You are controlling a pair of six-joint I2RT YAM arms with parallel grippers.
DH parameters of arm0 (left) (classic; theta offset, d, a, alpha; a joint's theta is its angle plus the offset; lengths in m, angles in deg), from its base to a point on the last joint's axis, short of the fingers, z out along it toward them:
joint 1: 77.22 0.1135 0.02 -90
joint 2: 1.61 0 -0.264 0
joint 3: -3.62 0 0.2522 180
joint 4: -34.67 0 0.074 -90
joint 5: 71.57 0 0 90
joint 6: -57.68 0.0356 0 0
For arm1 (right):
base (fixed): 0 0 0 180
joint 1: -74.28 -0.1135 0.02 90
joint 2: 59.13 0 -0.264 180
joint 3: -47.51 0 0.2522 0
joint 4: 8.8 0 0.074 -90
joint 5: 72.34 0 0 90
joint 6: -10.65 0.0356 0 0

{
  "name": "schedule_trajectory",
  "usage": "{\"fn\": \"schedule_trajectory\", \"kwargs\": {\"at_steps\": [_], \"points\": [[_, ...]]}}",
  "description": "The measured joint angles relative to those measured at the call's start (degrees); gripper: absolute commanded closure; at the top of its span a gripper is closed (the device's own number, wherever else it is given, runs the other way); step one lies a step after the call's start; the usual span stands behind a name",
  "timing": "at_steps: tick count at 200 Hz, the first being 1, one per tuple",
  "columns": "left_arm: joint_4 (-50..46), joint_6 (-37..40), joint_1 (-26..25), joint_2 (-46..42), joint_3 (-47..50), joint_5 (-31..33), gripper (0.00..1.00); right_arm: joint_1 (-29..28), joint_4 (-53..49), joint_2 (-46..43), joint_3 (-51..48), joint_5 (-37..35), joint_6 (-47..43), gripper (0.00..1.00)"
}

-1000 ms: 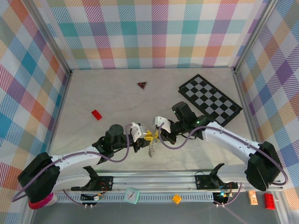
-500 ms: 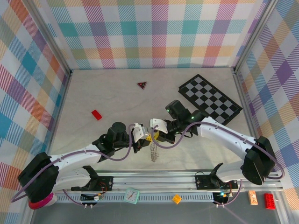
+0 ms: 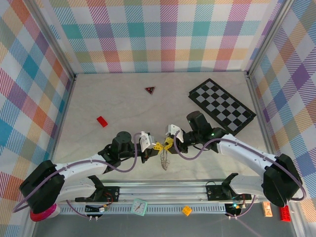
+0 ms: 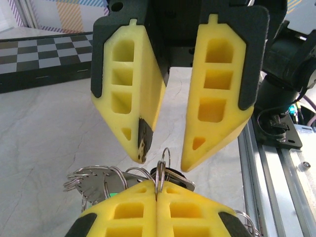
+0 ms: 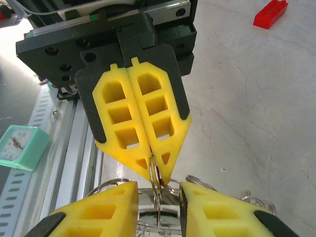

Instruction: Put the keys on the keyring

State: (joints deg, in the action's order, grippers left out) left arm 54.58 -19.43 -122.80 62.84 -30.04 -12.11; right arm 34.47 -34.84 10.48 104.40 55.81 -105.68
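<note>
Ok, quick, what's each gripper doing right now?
Left gripper: closed, pinching the keyring.
Right gripper: open, fingers on either side of the ring, not gripping it.

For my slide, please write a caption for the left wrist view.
Left gripper shut on the keyring; right gripper open either side of it; keys bunched alongside.

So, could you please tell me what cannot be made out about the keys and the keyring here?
Top view: the keys hang in a bunch too small to count.
Left wrist view: the shut left gripper hides most of the keyring it pinches.
Right wrist view: the bottom edge cuts off the keys between the fingers of the open right gripper.
</note>
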Motion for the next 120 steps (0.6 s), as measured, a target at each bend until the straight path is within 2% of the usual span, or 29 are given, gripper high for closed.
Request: {"fn": "schedule_trajectory", "kwargs": {"at_steps": [34,72,80,103,120], "points": [[2.89,-0.94,0.0,0.28,0.92,-0.02,1.0,0.0,1.68,0.74,-0.02,0.52,0.63,0.81],[5.25,-2.23,0.02,0.59,2.01,0.35,1.0,-0.04,1.9,1.18,-0.02,1.18,0.55,1.0],[5.64,-2.43,0.02,0.61,2.21,0.46,1.0,-0.04,1.9,1.18,-0.02,1.16,0.31,1.0],[6.19,-2.97,0.02,0.61,2.51,0.61,0.86,-0.04,1.27,1.18,0.13,1.16,-0.02,1.0],[6.19,-2.82,0.0,0.48,2.51,0.87,0.81,-0.04,-0.46,1.2,0.92,0.87,-0.46,1.0]]}}
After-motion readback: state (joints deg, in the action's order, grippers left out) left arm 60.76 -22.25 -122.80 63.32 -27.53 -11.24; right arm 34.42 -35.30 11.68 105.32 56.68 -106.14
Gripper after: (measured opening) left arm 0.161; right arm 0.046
